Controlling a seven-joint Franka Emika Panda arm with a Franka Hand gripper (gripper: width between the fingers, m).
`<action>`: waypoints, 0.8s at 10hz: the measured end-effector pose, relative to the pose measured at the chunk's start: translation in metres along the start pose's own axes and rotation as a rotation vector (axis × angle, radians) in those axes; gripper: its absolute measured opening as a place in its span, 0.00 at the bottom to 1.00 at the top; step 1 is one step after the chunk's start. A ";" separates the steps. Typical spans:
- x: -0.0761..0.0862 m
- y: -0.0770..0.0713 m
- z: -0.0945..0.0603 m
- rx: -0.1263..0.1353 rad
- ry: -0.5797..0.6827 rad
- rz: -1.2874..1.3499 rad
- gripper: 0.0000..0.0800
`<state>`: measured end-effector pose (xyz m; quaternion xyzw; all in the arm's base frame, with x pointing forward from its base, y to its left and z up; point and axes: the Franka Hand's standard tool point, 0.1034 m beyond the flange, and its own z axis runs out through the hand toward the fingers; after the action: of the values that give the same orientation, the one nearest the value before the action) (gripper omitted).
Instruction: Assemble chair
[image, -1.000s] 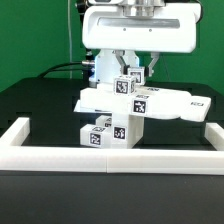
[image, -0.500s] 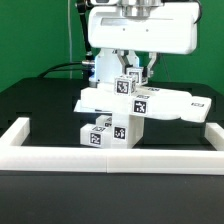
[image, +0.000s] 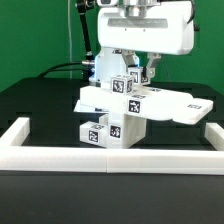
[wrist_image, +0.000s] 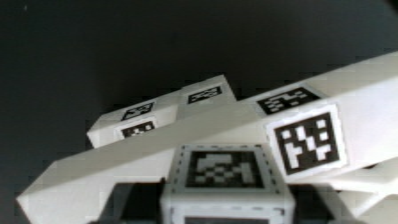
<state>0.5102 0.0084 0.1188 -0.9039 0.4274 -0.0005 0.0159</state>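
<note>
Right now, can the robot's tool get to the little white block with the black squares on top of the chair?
Yes. The tool is right at the small tagged block on the chair assembly, and nothing sits between them. It already grips the block.

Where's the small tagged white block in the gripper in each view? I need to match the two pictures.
Exterior view: the white block sits on top of the chair assembly, held in the gripper, near picture centre.
Wrist view: the same block fills the lower middle, its tag facing the camera.
Shared landmark: the flat white panel beside the block, seen close up with its tags in the wrist view.
</note>
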 end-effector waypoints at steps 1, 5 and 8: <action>0.000 0.000 0.000 0.000 0.000 -0.009 0.36; -0.002 -0.001 0.000 -0.003 0.005 -0.233 0.79; -0.002 -0.002 -0.001 -0.001 0.006 -0.532 0.81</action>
<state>0.5103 0.0106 0.1196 -0.9845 0.1746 -0.0069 0.0134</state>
